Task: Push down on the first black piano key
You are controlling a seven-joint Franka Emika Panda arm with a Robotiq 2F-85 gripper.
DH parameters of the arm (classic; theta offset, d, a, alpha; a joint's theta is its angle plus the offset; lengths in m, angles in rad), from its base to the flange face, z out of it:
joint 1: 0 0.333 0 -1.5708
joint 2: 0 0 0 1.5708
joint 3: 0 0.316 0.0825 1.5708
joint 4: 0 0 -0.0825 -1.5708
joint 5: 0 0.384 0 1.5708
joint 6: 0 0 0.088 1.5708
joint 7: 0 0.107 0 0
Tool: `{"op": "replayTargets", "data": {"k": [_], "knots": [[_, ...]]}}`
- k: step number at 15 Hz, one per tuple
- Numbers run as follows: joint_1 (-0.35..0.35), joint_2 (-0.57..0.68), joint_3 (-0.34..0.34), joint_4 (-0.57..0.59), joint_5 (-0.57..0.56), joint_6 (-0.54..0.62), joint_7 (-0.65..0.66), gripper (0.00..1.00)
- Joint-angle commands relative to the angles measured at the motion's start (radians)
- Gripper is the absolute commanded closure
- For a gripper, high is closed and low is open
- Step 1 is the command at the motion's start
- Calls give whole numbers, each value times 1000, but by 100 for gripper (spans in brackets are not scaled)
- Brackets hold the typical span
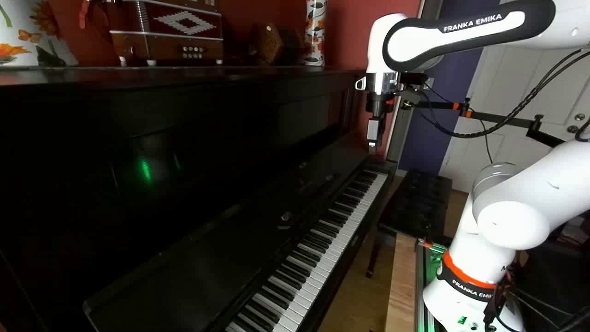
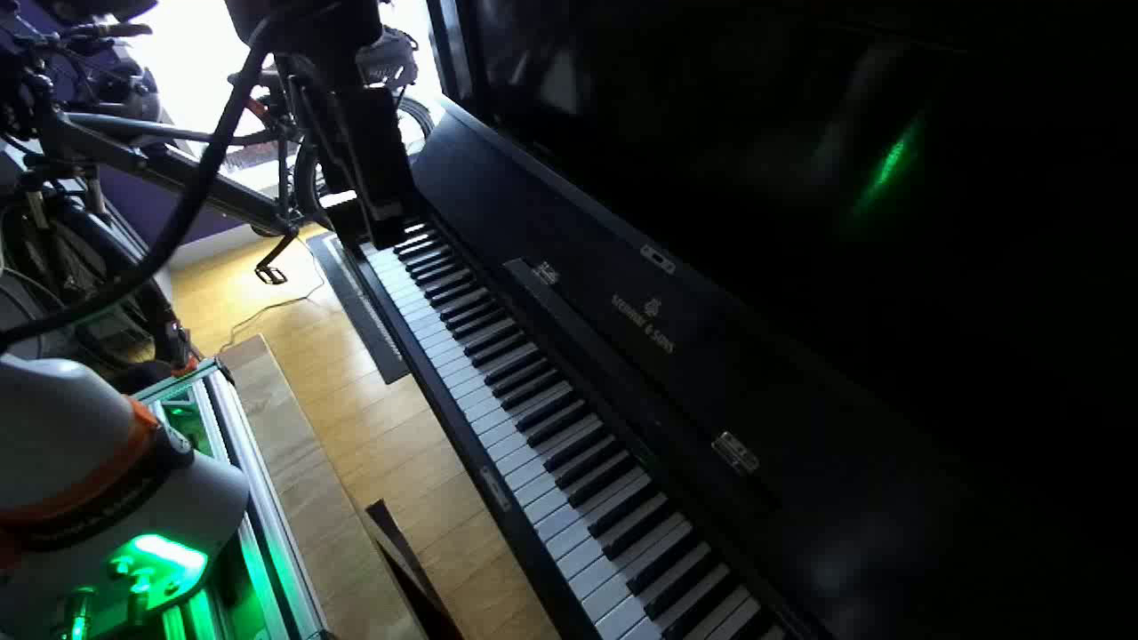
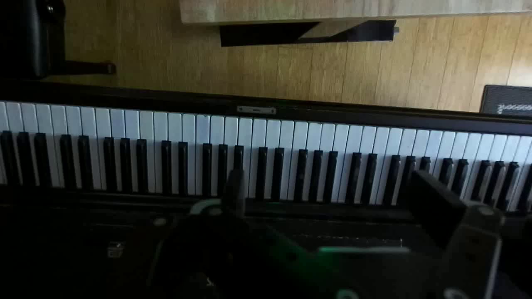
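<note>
The wrist view shows black keys (image 3: 279,174) along the rear of the keyboard (image 3: 273,135); both ends lie out of frame, so the first cannot be told. Above the keyboard hangs the hand (image 3: 328,172), empty fingers (image 3: 436,207) spread. Likely this is the approach; next it should align over that key, then press. In an exterior view it partly hides the keyboard's far end (image 2: 404,283).

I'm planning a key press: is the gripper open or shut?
The gripper is open: in the wrist view, its fingers stand apart, piano keys showing between.
</note>
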Motion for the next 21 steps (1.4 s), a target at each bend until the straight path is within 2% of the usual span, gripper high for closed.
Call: {"op": "replayTargets", "data": {"k": [1,19,21], "knots": [[5,0,-3,2,-2,-2,2,0],[5,0,-3,2,-2,-2,2,0],[38,-19,22,-22,14,5,-13,0]]}}
